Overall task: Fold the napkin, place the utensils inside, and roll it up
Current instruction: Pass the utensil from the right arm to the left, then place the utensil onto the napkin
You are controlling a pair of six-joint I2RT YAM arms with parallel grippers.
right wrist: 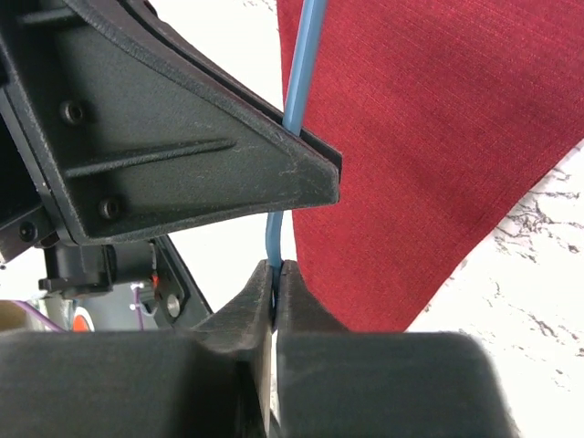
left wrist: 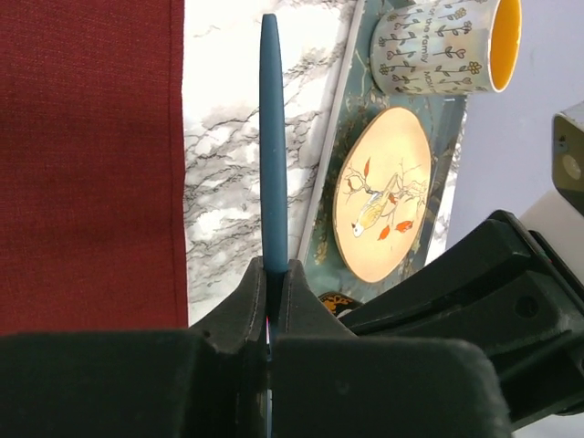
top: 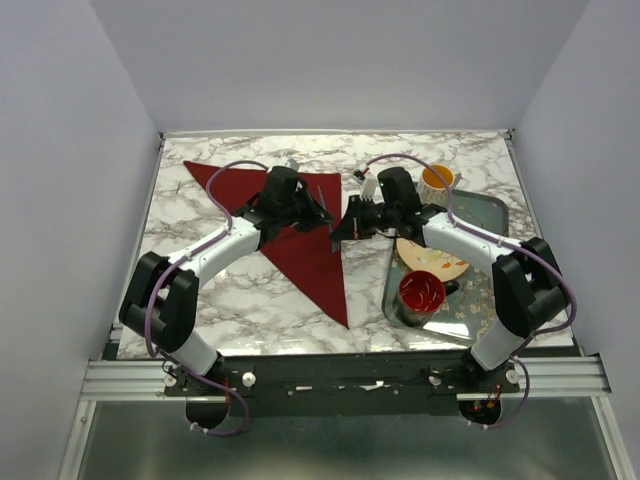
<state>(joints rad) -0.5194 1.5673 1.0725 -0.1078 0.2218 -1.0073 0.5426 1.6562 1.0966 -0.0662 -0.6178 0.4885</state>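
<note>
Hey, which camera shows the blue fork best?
Left wrist: most of the fork rises clear above the left pincer. Right wrist shows only a thin strip, partly hidden by the left pincer. Top view: small, but visible between the grippers.

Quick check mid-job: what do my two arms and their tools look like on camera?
Both match: the left arm and right arm have white curved links between bulky black joint housings. A purple cable loops along each. The left tool and right tool are matte black with wedge-shaped fingers; no markings visible.
</note>
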